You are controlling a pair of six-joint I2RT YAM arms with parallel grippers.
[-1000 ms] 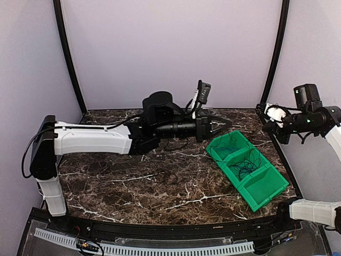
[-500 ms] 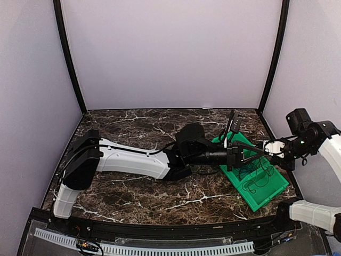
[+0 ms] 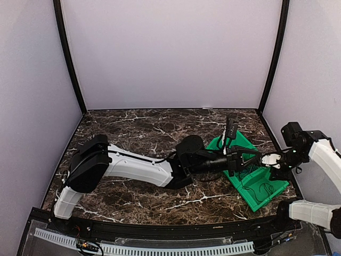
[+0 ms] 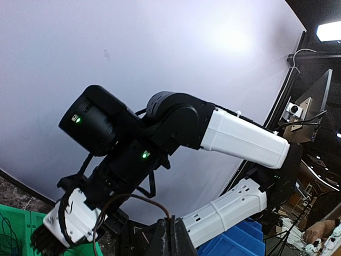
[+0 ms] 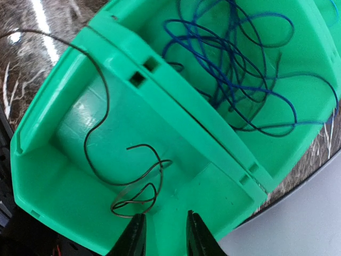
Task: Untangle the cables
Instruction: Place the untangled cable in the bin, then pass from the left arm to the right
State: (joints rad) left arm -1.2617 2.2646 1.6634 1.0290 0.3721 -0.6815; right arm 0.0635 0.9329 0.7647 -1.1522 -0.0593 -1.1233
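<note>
Right gripper [image 5: 164, 237]: jaws partly apart with nothing between the fingertips. It hangs tips-down over the near compartment of the green bin [image 5: 176, 106], just above a small coil of black cable [image 5: 139, 186] on the compartment floor. I can't tell whether the tips touch the coil.

Left gripper [image 4: 170, 229]: fingers pressed together. In the left wrist view a thin dark cable arcs up and ends at the closed tips, so it looks pinched there, though I can't make out the exact contact point.

From the coil, the black cable snakes up the compartment, crosses the bin's outer wall and leaves the right wrist view at the upper left, off the bin.

Middle compartment: blue cable [image 5: 224, 48] in loose overlapping loops, with at least one more black strand tangled through it.

Top view: left gripper [image 3: 249, 158] and right gripper [image 3: 269, 159] sit nose to nose over the bin [image 3: 277, 189], near each other. The left arm stretches high above the marble tabletop [image 3: 133, 128] to get there. The bin sits at the right side of the table, angled.
</note>
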